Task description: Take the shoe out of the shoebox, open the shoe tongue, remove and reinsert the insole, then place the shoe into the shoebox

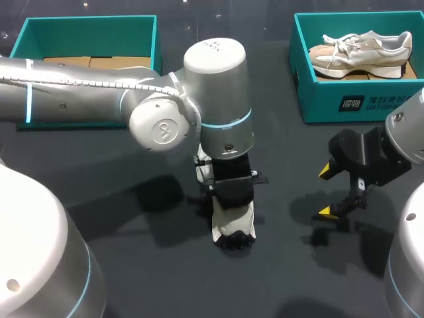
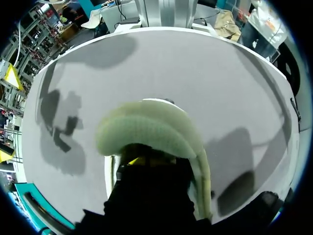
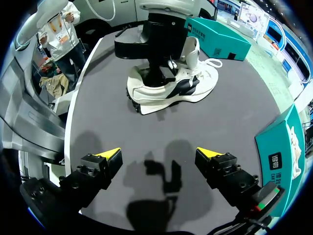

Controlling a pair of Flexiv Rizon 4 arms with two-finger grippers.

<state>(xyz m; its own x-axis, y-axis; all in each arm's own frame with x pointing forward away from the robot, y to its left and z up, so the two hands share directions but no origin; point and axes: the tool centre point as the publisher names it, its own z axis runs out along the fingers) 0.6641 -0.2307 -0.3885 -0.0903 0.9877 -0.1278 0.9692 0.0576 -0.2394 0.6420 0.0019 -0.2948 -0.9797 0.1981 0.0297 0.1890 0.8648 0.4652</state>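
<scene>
- The shoe (image 1: 233, 222) lies on the dark table (image 1: 159, 278) near its middle, out of its box. In the right wrist view its tongue (image 3: 190, 49) stands upright and the laces trail loose beside it.
- My left gripper (image 1: 233, 191) is sunk into the shoe's opening from above. Its fingers are buried there, so I cannot tell whether they pinch anything.
- In the left wrist view a pale padded curve (image 2: 146, 132) wraps just ahead of that gripper. It could be the collar or the insole; I cannot tell which.
- My right gripper (image 1: 329, 192) hangs at 3 o'clock from the shoe, well apart from it, fingers spread wide and empty.
- The shoebox (image 1: 351, 103) sits at 1 o'clock with a second shoe (image 1: 361, 53) inside. Another teal box (image 1: 86, 30) sits at 10 o'clock.
- My worry is that nothing braces the shoe. If the insole sticks when pulled, the whole shoe may lift, roll or skid.
- A finger snagging a lace could drag it too, and the tongue flopping back would block reinsertion.
</scene>
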